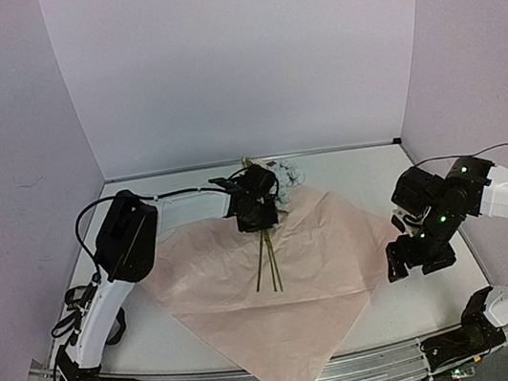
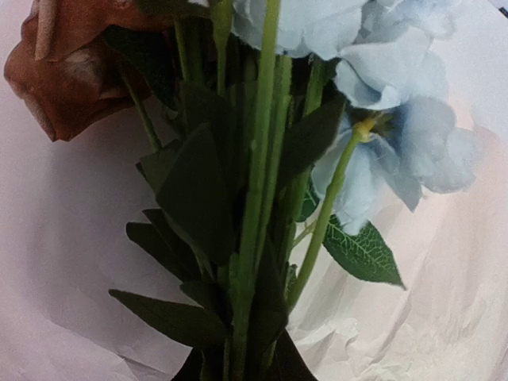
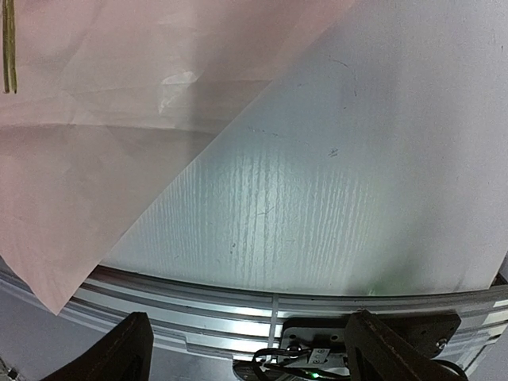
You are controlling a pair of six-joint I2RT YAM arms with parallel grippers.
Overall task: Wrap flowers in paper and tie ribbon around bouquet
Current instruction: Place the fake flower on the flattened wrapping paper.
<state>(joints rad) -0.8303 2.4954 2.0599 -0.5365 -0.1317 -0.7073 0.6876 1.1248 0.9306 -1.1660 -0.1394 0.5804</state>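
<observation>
Left gripper (image 1: 256, 211) is sitting over the flowers (image 1: 270, 257) lying on the paper's (image 1: 276, 332) far half, its grip not discernible since stems and blooms are filling its wrist view, while the right wrist view is showing the right gripper (image 3: 252, 349) spread wide, holding nothing, over the tabletop (image 3: 341, 198).

Free pass over table (image 1: 416, 300) at 4 o'clock of paper (image 1: 286, 330). Blocked at 12 by left gripper (image 1: 260, 217) over flowers (image 1: 284, 183), at 3 by right gripper (image 1: 420, 259).

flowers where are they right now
Top view: the bunch of pale blue, cream and orange-brown flowers lies on the far corner of the pale pink paper sheet, back centre, under the left tool.
</observation>
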